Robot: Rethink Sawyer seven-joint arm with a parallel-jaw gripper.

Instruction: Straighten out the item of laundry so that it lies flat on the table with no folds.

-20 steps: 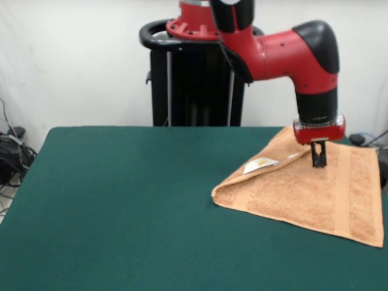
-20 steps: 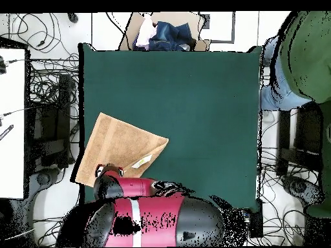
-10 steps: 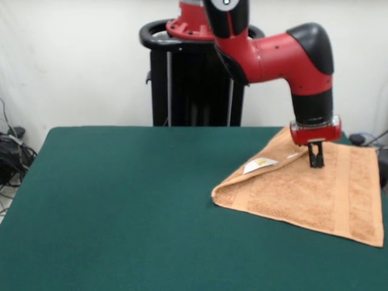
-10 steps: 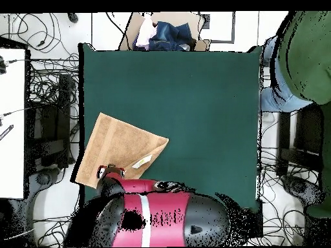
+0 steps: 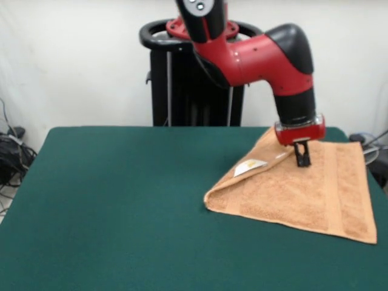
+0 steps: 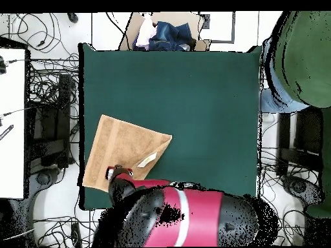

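On the green table [image 5: 109, 206], toward the front view's right side, the peach-orange towel [image 5: 303, 194] lies partly folded, its white label [image 5: 250, 165] showing. Over the towel's back part, the gripper [image 5: 301, 159] pinches the cloth, fingers pressed together, below the red arm [image 5: 254, 57].

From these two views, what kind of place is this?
Likely a robotics lab: a red arm on a black pedestal works at a green table, with loose cables across the floor around it and a person seated beside it.

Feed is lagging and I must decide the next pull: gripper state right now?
Gripper: tips down on the towel and close together; shut on the cloth, it seems.
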